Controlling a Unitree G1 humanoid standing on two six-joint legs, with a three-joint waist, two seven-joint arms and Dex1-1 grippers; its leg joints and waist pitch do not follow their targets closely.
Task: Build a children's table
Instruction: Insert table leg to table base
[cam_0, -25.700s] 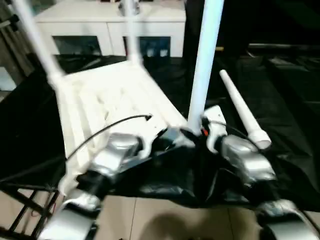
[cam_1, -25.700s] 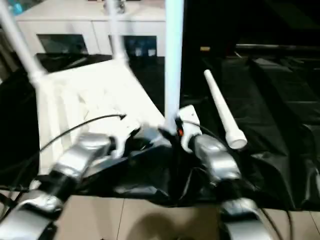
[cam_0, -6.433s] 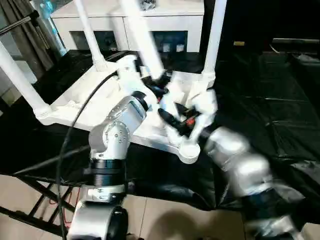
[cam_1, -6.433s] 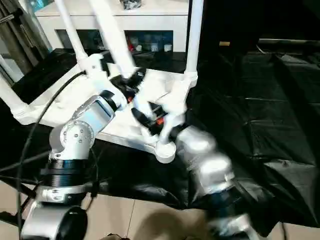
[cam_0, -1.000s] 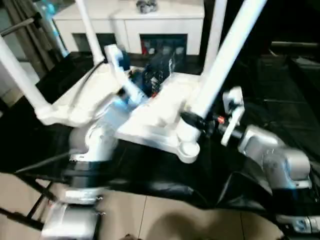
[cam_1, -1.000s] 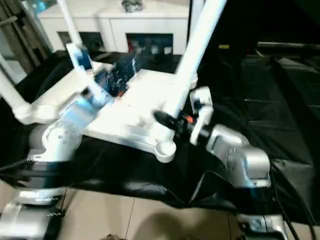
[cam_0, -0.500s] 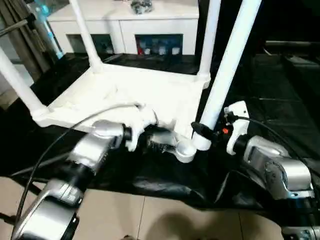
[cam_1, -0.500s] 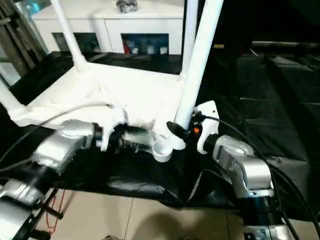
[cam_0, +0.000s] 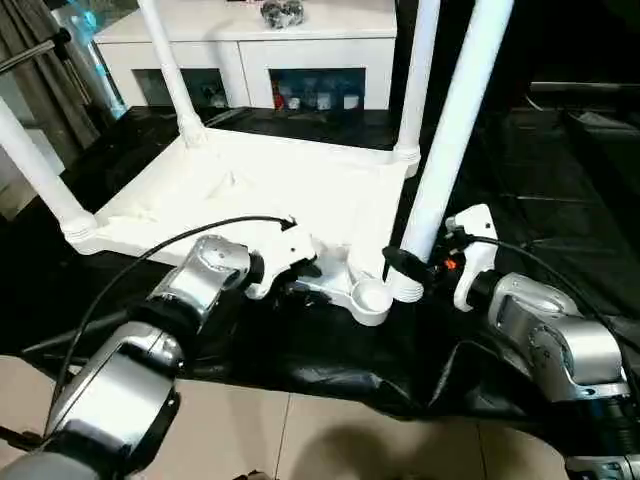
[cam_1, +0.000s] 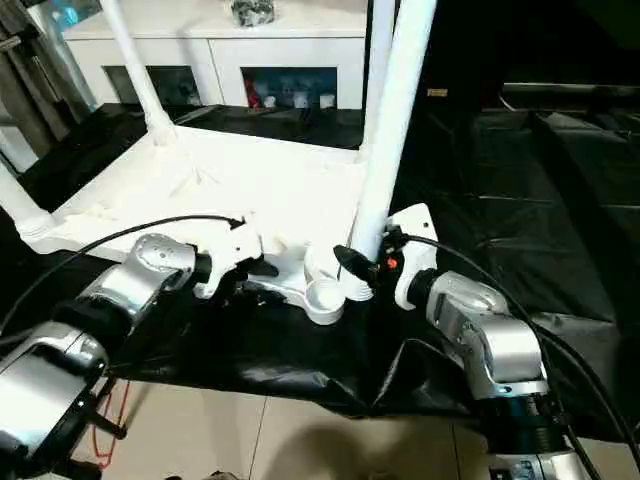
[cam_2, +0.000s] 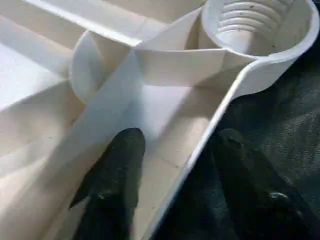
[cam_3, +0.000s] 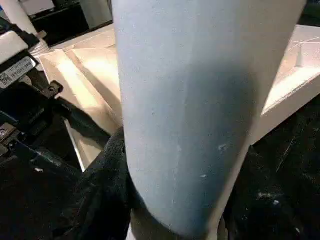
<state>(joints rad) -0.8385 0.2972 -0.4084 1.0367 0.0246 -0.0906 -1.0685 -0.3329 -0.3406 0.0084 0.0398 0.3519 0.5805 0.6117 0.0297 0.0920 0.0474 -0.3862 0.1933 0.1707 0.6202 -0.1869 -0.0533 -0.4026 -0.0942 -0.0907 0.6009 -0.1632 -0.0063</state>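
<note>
The white tabletop (cam_0: 250, 190) lies underside up on black cloth, with three legs standing in its corners: near left (cam_0: 35, 165), far left (cam_0: 170, 70) and far right (cam_0: 415, 80). The near right corner socket (cam_0: 372, 297) is empty. My right gripper (cam_0: 405, 268) is shut on the fourth leg (cam_0: 450, 130) near its thick lower end. That leg stands almost upright, its end just right of the empty socket. My left gripper (cam_0: 300, 275) is open astride the tabletop's near rim beside the socket (cam_2: 260, 25), one finger (cam_2: 117, 170) inside the ribs, the other outside.
A white cabinet (cam_0: 250, 40) with glass-fronted compartments stands behind the table. Black cloth (cam_0: 560, 200) covers the work surface and hangs over its near edge above the tiled floor (cam_0: 330, 440). A black cable (cam_0: 150, 260) arcs over my left forearm.
My left arm has swung down from over the tabletop to its near rim, and its fingers have narrowed. The held leg has gone from leaning to nearly upright beside the empty socket.
</note>
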